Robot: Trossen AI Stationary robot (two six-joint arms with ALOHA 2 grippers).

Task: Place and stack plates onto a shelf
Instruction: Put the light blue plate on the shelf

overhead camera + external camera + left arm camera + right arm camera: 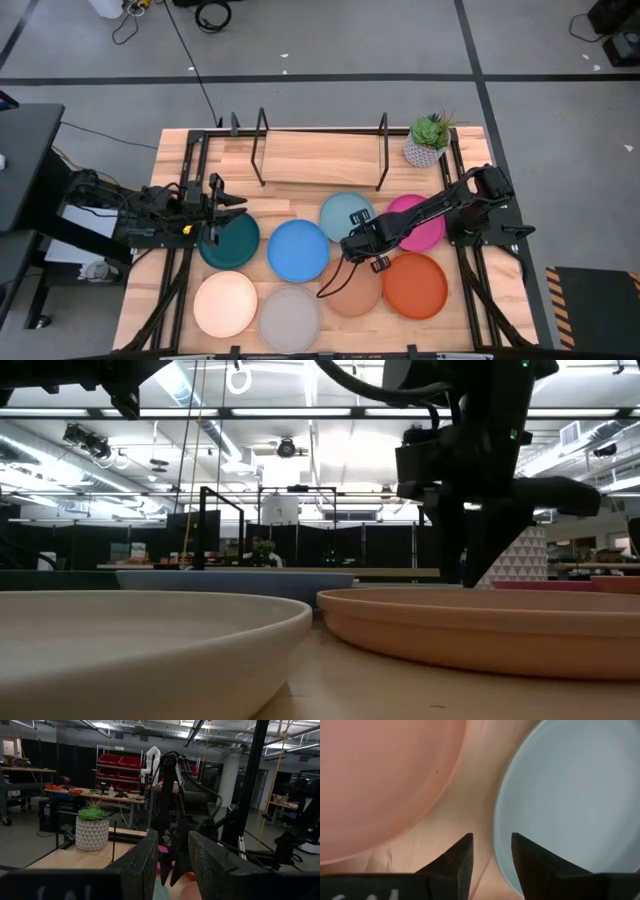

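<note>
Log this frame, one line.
shelf: no plates | right end effector: open, between peach plate and light blue plate | left end effector: open, above dark teal plate

I see a wooden counter with a black frame around it. At the back stands the shelf, and its board has nothing on it. A small potted plant sits just beside the shelf. Eight plates lie flat on the counter: dark teal, blue, light blue, magenta, cream, grey, peach and orange-red. No plate lies on another one.
</note>
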